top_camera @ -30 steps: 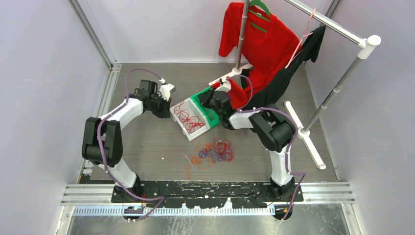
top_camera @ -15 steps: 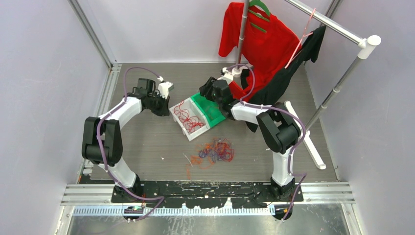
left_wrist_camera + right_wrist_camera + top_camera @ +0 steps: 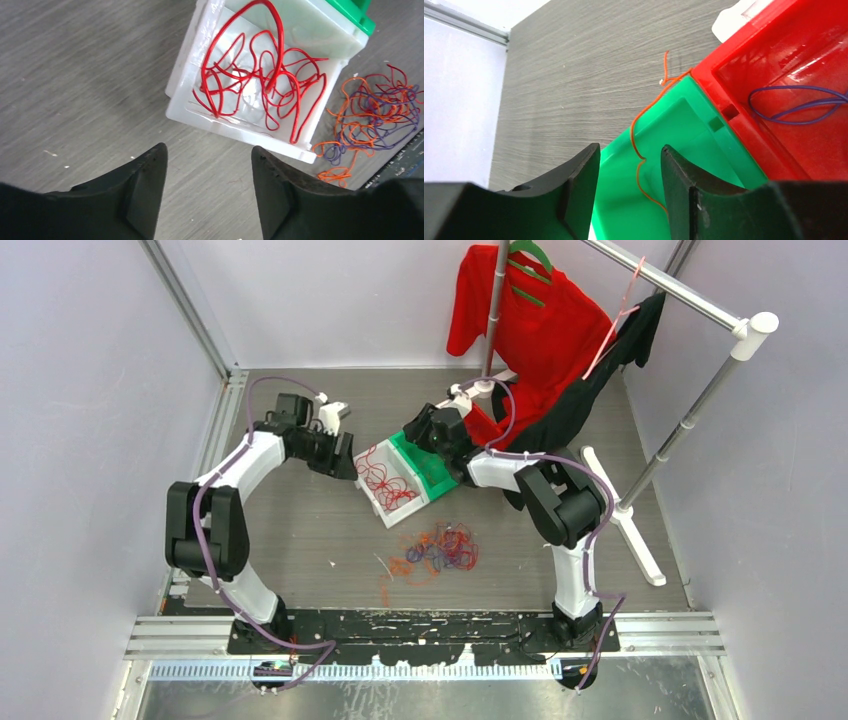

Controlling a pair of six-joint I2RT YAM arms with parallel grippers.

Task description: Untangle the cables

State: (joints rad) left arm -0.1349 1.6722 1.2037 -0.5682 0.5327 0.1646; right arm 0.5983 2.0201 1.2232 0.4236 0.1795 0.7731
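The job in hand looks like sorting: pulling cables out of the tangle (image 3: 440, 550) one at a time and dropping each colour in its own bin. The tangle of orange, purple and a little red lies on the table (image 3: 300, 520), in the middle and closer to the near edge. The bins sit side by side past it, toward the far edge. The white bin (image 3: 185, 75) holds a loose heap of red cables (image 3: 265, 75). The green bin (image 3: 704, 150) has one orange cable (image 3: 632, 127) that hangs over its rim, part in and part out. The red bin (image 3: 784, 50) holds a purple cable (image 3: 789, 121). The left gripper (image 3: 207, 190) hangs just beside the white bin, on the side of the left edge, with its fingers spread and nothing in them. The right gripper (image 3: 630, 185) hangs over the green bin. Its fingers are spread too, and the orange cable lies loose below them, not pinched. I think the next move is to close on the bins' edges and shift the bins. That needs a careful pinch on just one thin loop, and a slow lift so the others slip off.
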